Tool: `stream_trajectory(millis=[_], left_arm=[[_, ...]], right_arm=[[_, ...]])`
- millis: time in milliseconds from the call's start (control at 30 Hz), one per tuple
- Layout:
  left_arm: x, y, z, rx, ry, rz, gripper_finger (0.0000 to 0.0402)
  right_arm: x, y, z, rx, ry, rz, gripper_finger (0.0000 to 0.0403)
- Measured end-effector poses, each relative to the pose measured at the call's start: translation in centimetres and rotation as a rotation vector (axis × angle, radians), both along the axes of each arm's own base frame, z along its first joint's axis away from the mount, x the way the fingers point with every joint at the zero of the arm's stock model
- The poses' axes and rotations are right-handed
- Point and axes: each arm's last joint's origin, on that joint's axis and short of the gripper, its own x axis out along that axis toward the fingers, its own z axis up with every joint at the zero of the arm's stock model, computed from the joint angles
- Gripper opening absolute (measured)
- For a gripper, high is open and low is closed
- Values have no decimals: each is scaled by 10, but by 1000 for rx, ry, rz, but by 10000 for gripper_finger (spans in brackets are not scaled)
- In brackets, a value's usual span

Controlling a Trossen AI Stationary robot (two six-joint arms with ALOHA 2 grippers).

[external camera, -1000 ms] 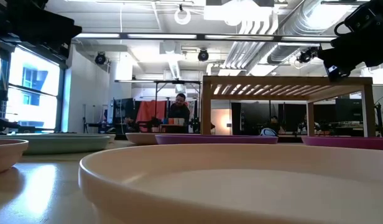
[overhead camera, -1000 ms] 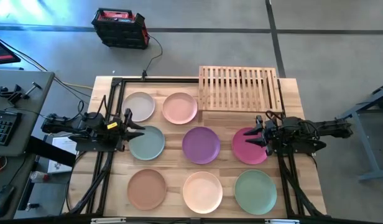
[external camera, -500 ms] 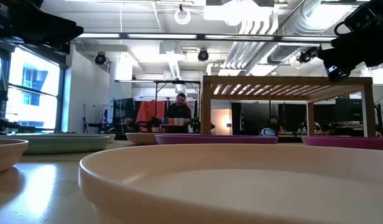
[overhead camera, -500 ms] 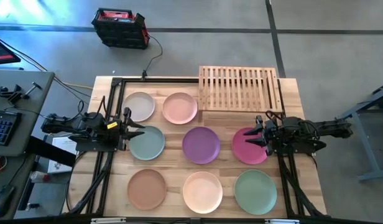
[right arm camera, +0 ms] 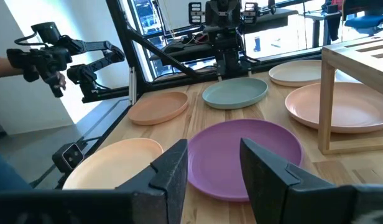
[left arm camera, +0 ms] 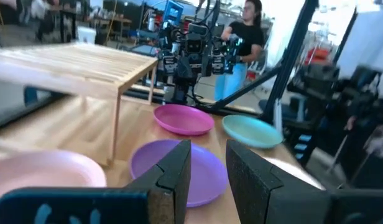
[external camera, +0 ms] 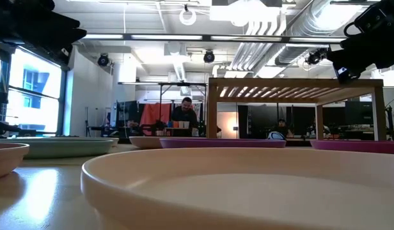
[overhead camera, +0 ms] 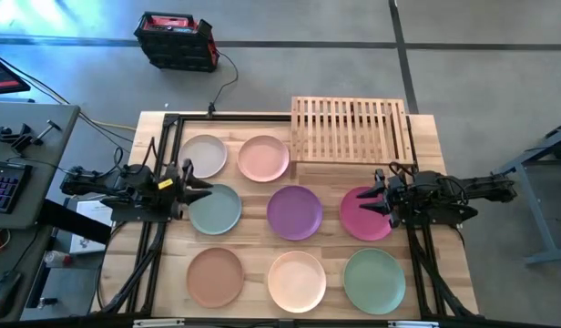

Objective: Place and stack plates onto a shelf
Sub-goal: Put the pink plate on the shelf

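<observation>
Eight plates lie flat on the tabletop in the high view: beige (overhead camera: 203, 155), pink (overhead camera: 263, 158), sage (overhead camera: 217, 211), purple (overhead camera: 294, 212), magenta (overhead camera: 362, 223), tan (overhead camera: 215, 277), cream (overhead camera: 297, 281) and green (overhead camera: 374, 280). The slatted wooden shelf (overhead camera: 351, 129) stands at the far right on its legs. My left gripper (overhead camera: 200, 185) hovers open above the sage plate's left rim; its wrist view (left arm camera: 209, 167) looks across the purple plate (left arm camera: 179, 167). My right gripper (overhead camera: 372, 196) hovers open above the magenta plate, facing the purple plate (right arm camera: 244, 155).
Black frame rails (overhead camera: 162, 164) run along the table's left and right sides under the arms. A red and black box (overhead camera: 176, 41) sits on the floor beyond the table. A desk with a keyboard (overhead camera: 3, 182) stands to the left. A person (left arm camera: 241, 43) stands behind the right arm.
My left gripper has edged slightly toward the table's right, above the sage plate. The plates and my right arm have kept still.
</observation>
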Motion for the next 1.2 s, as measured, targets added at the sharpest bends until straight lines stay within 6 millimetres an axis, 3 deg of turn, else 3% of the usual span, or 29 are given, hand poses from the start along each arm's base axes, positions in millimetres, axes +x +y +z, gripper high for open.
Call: stream_trajectory(millis=[400, 967, 1200], left_arm=[[0, 3, 6, -244, -73, 79, 90], [-1, 4, 11, -259, -125, 115, 90], [-2, 7, 25, -254, -263, 203, 90]], right_arm=[[0, -2, 2, 154, -3, -73, 130], [0, -6, 19, 206, -186, -194, 130], [-4, -6, 36, 218, -362, -182, 130]])
